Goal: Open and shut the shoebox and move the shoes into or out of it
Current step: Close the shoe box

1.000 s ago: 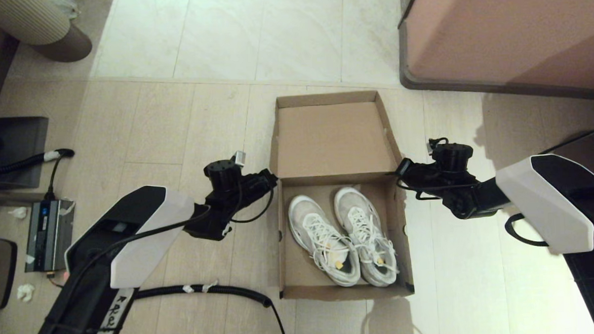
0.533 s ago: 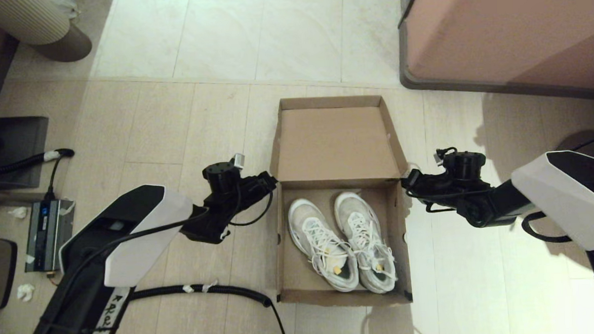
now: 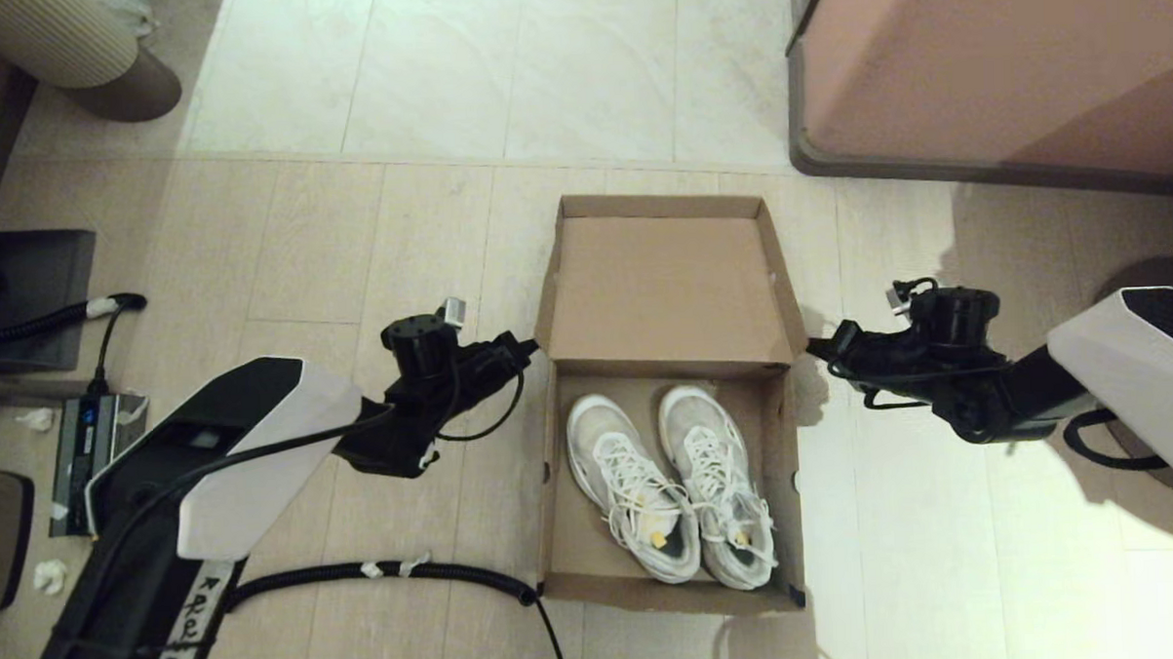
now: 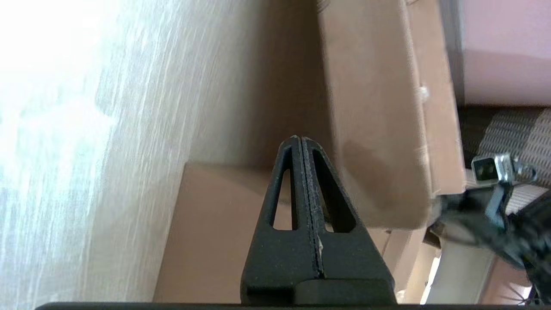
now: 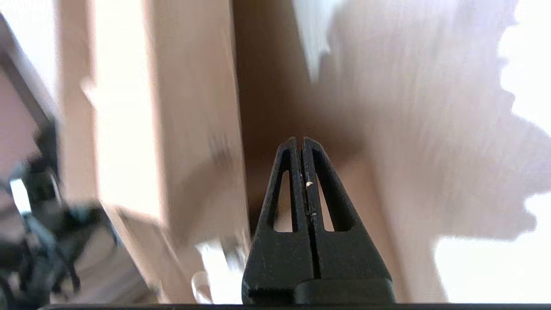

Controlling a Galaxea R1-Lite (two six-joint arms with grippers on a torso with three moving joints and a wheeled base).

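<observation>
1. Flanking the shoebox (image 3: pixel 669 405) on the floor, both arms sit low at the level of the hinge line, where the raised lid (image 3: pixel 668 280) meets the tray holding the shoes (image 3: pixel 672 487).
2. At the shoebox's left hinge corner is the left gripper (image 3: pixel 524 349), its tip just beside or touching the cardboard; its wrist view shows both fingers (image 4: pixel 297 181) pressed flat together, with nothing between them.
3. Just beside the shoebox's right hinge corner is the right gripper (image 3: pixel 813 346), and its fingers (image 5: pixel 297 181) are likewise pressed together on nothing.
4. Inside the tray the shoes lie side by side, toes toward the hinge and heels toward the robot, so their long axis runs front to back along the shoebox.
5. Each shoe lies inward of its gripper and nearer the robot than the fingertips. The left arm is nearer the left shoe, the right arm nearer the right one.
6. With the lid already swung open, the likely next step is lifting the shoes out. That would call for each gripper to part its fingers and travel over the side wall, then down toward a shoe's collar.
7. Tipping the lid forward to shut the shoebox is the other option from here.
</observation>
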